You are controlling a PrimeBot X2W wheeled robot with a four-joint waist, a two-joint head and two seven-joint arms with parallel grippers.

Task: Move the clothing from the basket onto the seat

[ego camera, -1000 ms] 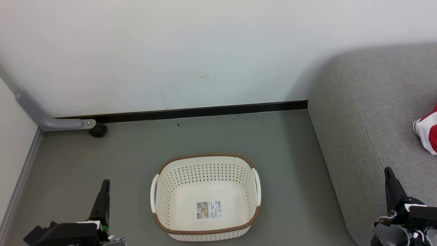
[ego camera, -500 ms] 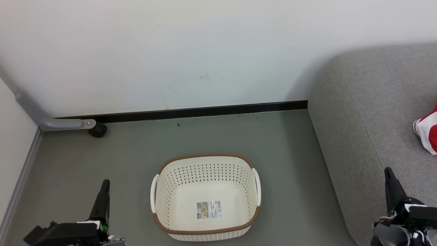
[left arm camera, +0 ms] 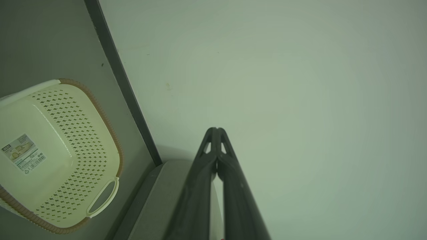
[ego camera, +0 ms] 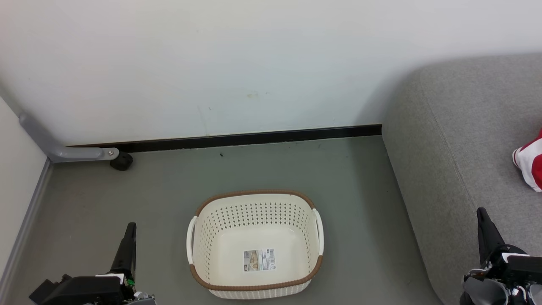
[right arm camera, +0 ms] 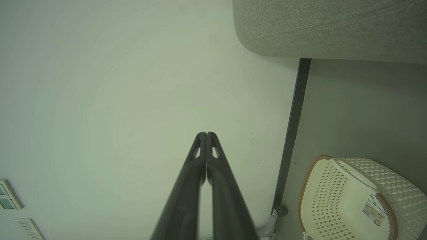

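Grey floor [ego camera: 169, 186]: basket [ego camera: 254, 192], caster wheel well apart

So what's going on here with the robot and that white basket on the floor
The basket sits on the floor with nothing in it but a paper label on its bottom. Red and white clothing lies on the grey seat, at the right edge of the head view. The left gripper and right gripper are both shut, hold nothing and touch nothing. The move from basket to seat looks done.
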